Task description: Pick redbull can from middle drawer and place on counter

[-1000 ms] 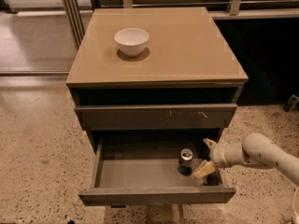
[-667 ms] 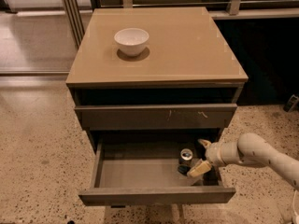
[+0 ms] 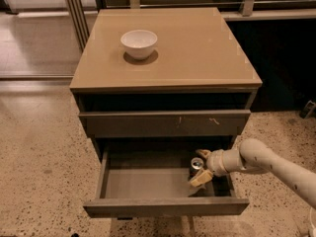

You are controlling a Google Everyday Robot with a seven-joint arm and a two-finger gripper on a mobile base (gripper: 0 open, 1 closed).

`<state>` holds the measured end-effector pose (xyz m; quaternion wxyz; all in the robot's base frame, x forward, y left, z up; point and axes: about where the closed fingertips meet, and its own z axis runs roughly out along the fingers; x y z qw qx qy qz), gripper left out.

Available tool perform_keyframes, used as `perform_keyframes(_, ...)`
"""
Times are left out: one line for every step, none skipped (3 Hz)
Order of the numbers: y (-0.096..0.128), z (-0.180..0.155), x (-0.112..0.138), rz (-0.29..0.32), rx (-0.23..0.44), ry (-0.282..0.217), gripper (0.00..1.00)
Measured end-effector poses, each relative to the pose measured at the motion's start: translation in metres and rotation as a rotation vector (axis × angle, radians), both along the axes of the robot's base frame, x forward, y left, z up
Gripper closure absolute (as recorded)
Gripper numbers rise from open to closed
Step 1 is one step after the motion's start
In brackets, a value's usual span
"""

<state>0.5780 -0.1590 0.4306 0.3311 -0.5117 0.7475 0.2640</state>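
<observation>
The redbull can (image 3: pixel 196 164) stands upright at the right end of the open middle drawer (image 3: pixel 143 182), silver top showing. My gripper (image 3: pixel 200 166) reaches in from the right, and its pale fingers (image 3: pixel 200 178) stand open on either side of the can, one behind it and one in front. The can rests on the drawer floor. The tan counter (image 3: pixel 197 48) is the cabinet's top, above the drawers.
A white bowl (image 3: pixel 139 43) sits on the counter at the back left. The closed drawer front with pale scratches (image 3: pixel 163 124) overhangs the open drawer. My arm (image 3: pixel 276 164) comes in from the right. Speckled floor surrounds the cabinet; dark shelving stands behind.
My gripper has moved left from beside the can, so that its fingers now straddle it. The can has not moved.
</observation>
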Motion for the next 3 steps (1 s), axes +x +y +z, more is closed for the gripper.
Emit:
perform_keyframes(0.0001, -0.0001, -0.0001, 0.000, 0.000, 0.000, 0.33)
perform_keyframes(0.0002, 0.0001, -0.0002, 0.001, 0.000, 0.000, 0.56)
perform_keyframes(0.0029, 0.0040, -0.0021, 0.011, 0.004, -0.001, 0.80)
